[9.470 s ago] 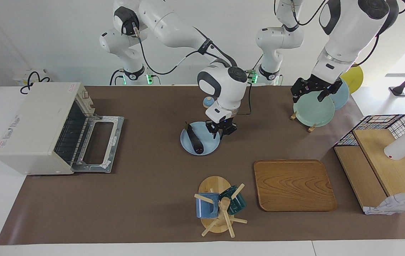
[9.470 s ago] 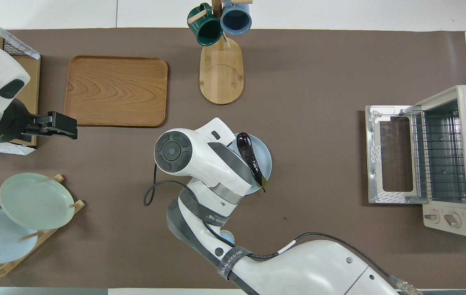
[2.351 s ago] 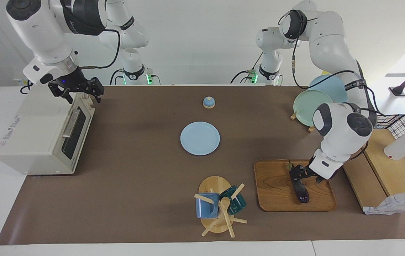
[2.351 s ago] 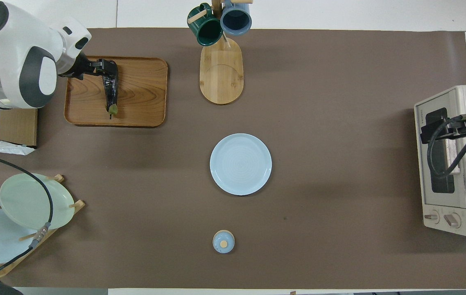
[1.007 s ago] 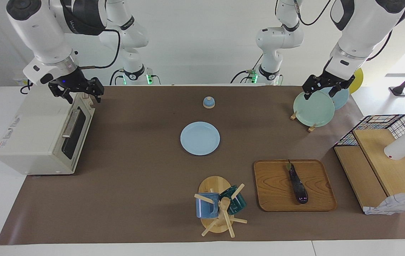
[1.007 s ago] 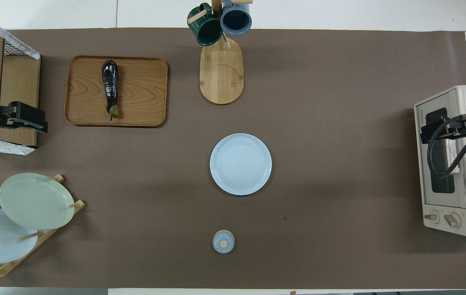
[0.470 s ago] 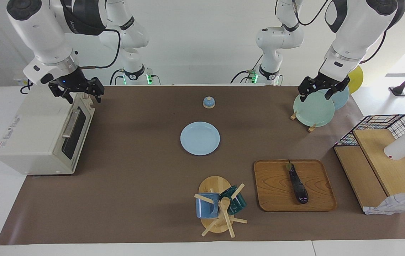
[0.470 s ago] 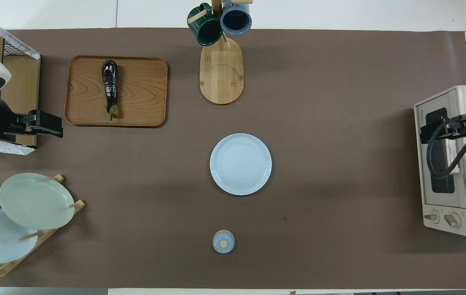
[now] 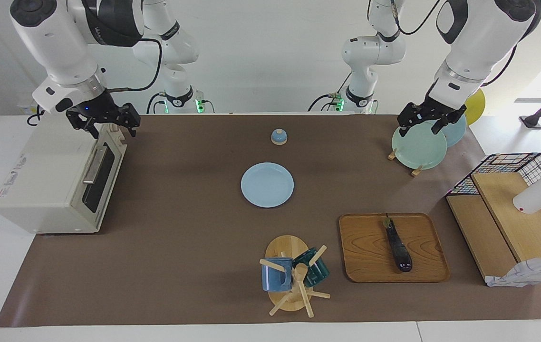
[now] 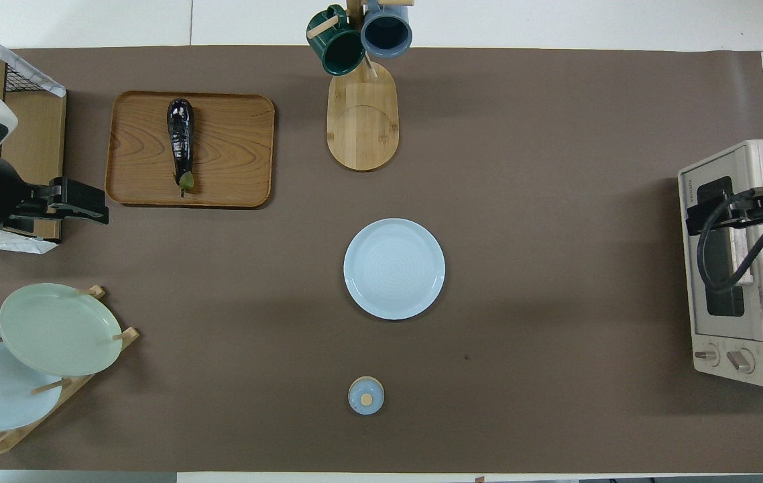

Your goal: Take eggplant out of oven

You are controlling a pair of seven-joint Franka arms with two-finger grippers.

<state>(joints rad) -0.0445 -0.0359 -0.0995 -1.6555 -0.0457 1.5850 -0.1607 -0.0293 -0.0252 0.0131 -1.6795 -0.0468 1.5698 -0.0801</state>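
Left arm raised, its tool [image 9: 426, 121] up over the green plate [image 9: 419, 146] in the plate rack; jaws spread wide, holding nothing. Right arm raised, its tool [image 9: 104, 119] over the top front edge of the oven [image 9: 44, 176], jaws wide, empty. Against half a second ago, neither arm has shifted appreciably. The oven door is shut. The eggplant [image 9: 398, 248] lies on the wooden tray [image 9: 363, 251], toward the left arm's end of the table [image 9: 180, 247], stem toward the robots.
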